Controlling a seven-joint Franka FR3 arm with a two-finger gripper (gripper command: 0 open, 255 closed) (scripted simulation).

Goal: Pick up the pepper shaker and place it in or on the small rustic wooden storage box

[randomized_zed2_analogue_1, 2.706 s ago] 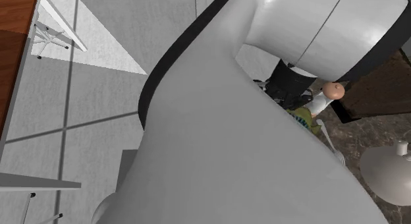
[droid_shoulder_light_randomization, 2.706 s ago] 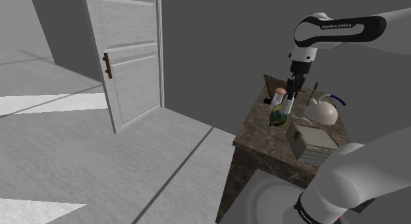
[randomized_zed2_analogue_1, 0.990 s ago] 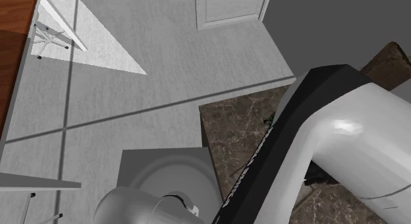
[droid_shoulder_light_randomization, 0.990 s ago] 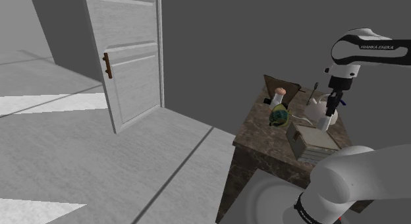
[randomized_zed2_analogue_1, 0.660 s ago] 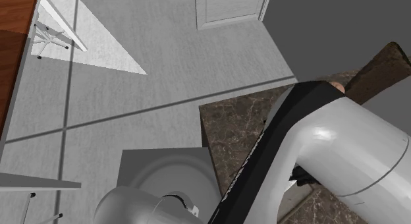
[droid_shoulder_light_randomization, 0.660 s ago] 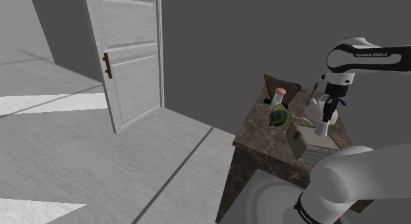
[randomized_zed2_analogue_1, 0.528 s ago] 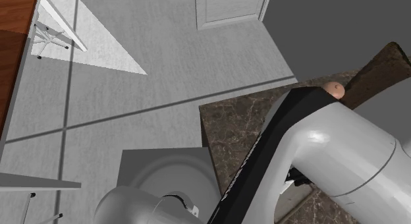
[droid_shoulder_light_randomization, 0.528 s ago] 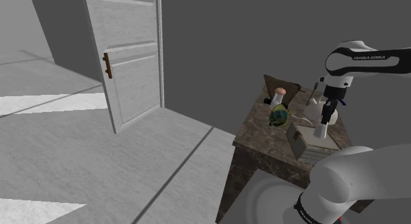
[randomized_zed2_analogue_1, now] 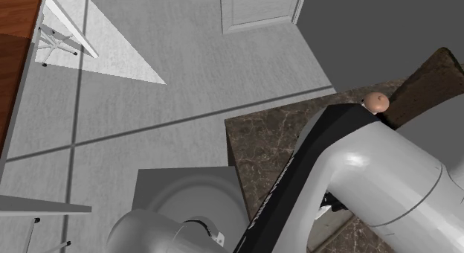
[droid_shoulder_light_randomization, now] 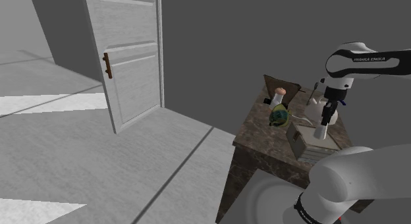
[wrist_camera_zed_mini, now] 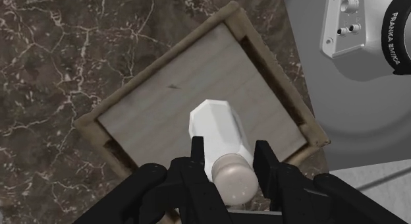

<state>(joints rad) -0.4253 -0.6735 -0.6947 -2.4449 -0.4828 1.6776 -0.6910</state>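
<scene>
My gripper (wrist_camera_zed_mini: pixel 230 157) is shut on a white pepper shaker (wrist_camera_zed_mini: pixel 219 132), its fingers clasping the body near the rounded cap. The shaker hangs upright over the flat top of the small wooden box (wrist_camera_zed_mini: pixel 161 104), close to the middle of the lid. In the shoulder view the gripper (droid_shoulder_light_randomization: pixel 325 116) points straight down. There the shaker (droid_shoulder_light_randomization: pixel 322 130) reaches the top of the box (droid_shoulder_light_randomization: pixel 309 143) at its lower end. Whether it touches the lid I cannot tell.
The box stands on a dark marble-topped table (droid_shoulder_light_randomization: pixel 260 134). A cork-topped bottle (droid_shoulder_light_randomization: pixel 279 97) with a green object (droid_shoulder_light_randomization: pixel 280 116) stands toward the shoulder view's left, in front of a dark board (droid_shoulder_light_randomization: pixel 280 83). The robot's stand (wrist_camera_zed_mini: pixel 369 31) lies beside the box. A white door (droid_shoulder_light_randomization: pixel 128 51) stands across the grey floor.
The gripper has come down with the shaker and shifted slightly to the shoulder view's left, bringing the shaker to the top of the box. It has stayed shut throughout.
</scene>
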